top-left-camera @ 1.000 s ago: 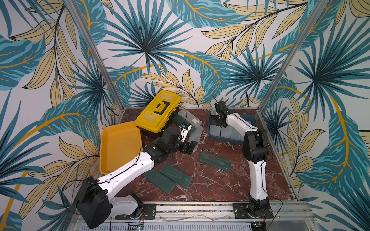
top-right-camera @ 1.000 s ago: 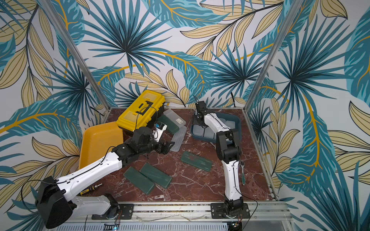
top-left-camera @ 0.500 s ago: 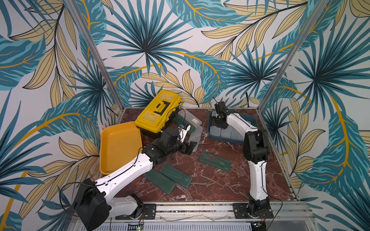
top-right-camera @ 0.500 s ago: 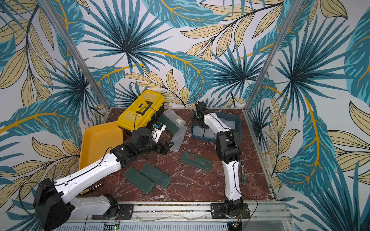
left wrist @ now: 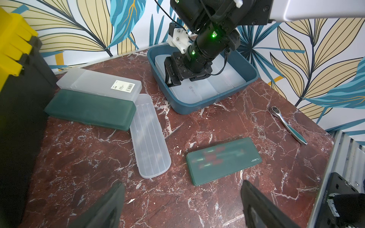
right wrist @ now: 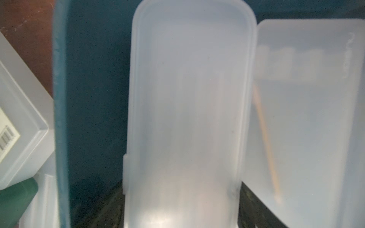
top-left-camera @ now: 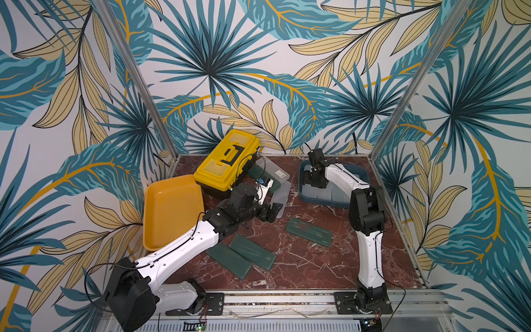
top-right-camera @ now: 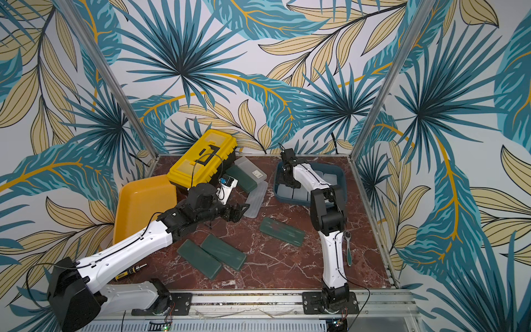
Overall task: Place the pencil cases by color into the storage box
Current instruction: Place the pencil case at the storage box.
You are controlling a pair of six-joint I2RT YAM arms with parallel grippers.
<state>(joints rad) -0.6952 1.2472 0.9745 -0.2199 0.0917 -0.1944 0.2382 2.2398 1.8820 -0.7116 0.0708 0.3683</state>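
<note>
Frosted pencil case (right wrist: 185, 88) still lies in the far-right storage box (left wrist: 189, 107), right gripper (left wrist: 173, 79) straddling it, grip unclear; left gripper (left wrist: 181, 194) stays spread.

yellow toolbox (top-left-camera: 227, 163) | orange tray (top-left-camera: 172, 212) | ratchet wrench (left wrist: 288, 126) | red marble table (top-left-camera: 301, 267)
</note>
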